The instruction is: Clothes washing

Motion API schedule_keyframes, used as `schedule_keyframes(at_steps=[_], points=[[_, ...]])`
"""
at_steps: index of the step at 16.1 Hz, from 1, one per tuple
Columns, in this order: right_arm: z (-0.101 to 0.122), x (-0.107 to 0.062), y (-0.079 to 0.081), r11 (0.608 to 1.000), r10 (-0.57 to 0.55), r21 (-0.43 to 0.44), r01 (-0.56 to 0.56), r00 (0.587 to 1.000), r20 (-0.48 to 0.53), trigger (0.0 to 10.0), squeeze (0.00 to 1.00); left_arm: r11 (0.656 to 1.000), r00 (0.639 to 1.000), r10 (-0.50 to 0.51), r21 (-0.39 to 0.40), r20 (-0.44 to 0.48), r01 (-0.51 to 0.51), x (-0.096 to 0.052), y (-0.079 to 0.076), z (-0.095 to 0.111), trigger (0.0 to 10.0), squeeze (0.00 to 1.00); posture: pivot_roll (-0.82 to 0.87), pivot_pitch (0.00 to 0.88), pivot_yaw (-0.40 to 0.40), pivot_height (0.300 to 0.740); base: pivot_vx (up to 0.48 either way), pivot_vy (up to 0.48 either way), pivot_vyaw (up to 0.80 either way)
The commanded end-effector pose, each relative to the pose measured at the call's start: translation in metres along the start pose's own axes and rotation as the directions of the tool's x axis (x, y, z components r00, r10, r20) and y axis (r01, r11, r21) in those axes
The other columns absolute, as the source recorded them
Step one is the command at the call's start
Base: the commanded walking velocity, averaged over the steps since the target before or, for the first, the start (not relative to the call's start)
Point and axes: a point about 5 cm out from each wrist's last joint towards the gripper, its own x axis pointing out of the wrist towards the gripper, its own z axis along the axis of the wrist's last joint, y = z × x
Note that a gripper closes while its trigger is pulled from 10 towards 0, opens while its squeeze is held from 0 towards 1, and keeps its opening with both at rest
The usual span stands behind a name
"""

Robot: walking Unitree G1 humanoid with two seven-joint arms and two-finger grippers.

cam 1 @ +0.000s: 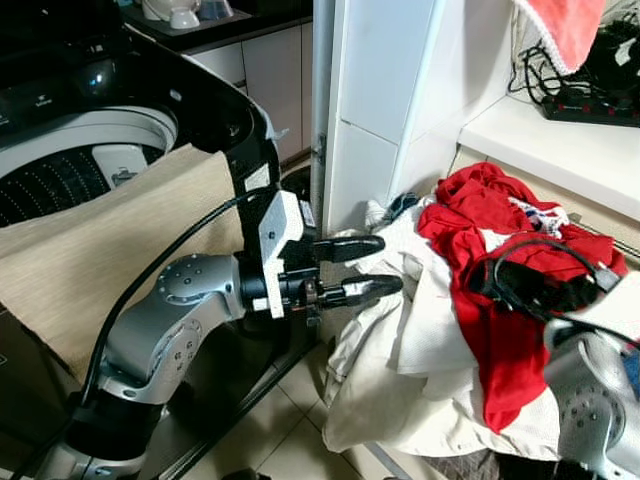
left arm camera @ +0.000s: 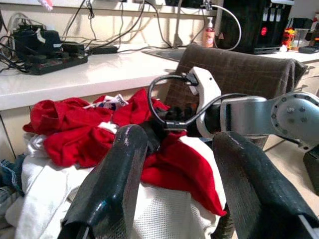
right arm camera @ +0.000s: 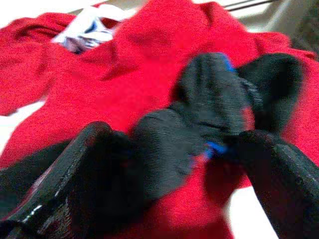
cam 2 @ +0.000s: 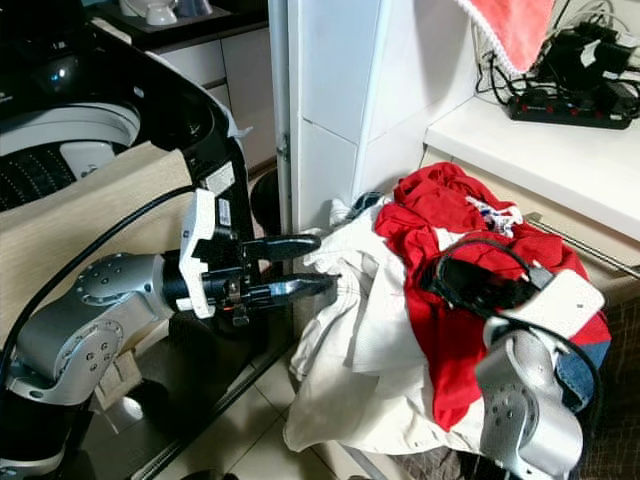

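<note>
Right end effector (right arm camera: 164, 164) open around black garment (right arm camera: 219, 99) on red shirt (cam 1: 490, 330), left end effector (cam 1: 385, 268) spread beside white cloth (cam 1: 420, 340); lifting may snag red shirt along.

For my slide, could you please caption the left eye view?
Left gripper open beside laundry pile; washer behind.

Tiled floor (cam 1: 290, 420) beneath heaped white and red laundry (cam 1: 440, 330).

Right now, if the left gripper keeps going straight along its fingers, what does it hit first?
Most likely the white garment at the near edge of the laundry pile. The left gripper is open and points sideways at it, fingertips close to or just touching the fabric. The red garment lies beyond it.
</note>
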Motion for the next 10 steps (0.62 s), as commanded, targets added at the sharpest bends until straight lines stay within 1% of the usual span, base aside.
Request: schedule_keyframes(at_steps=[1, 2, 7, 10], points=[[-0.0023, 0.0027, 0.0003, 1.000, 0.011, 0.005, -0.011, 1.000, -0.026, 4.8, 0.00, 1.000, 1.000, -0.021, 0.006, -0.011, 0.021, 0.0001, -0.0038, 0.0014, 10.0, 0.00, -0.13, 0.000, 0.009, 0.740, 0.000, 0.000, 0.00], [-0.0023, 0.0037, 0.0016, 1.000, 0.021, 0.007, -0.021, 0.999, -0.029, 0.0, 0.00, 1.000, 1.000, -0.019, 0.007, -0.012, 0.019, 0.0000, -0.0036, 0.0016, 10.0, 0.00, -0.13, 0.000, 0.009, 0.740, 0.000, 0.000, 0.00], [-0.0062, 0.0058, 0.0034, 0.999, 0.035, 0.015, -0.034, 0.998, -0.060, 0.0, 0.00, 1.000, 1.000, -0.022, 0.010, -0.018, 0.022, 0.0003, -0.0046, 0.0009, 10.0, 0.00, -0.12, 0.000, 0.005, 0.740, 0.000, 0.000, 0.00], [-0.0066, 0.0056, 0.0038, 0.999, 0.045, 0.020, -0.044, 0.997, -0.061, 0.0, 0.00, 0.999, 0.999, -0.041, 0.000, -0.028, 0.041, 0.0004, -0.0067, -0.0009, 10.0, 0.00, -0.13, 0.000, 0.019, 0.740, 0.000, 0.000, 0.00]])
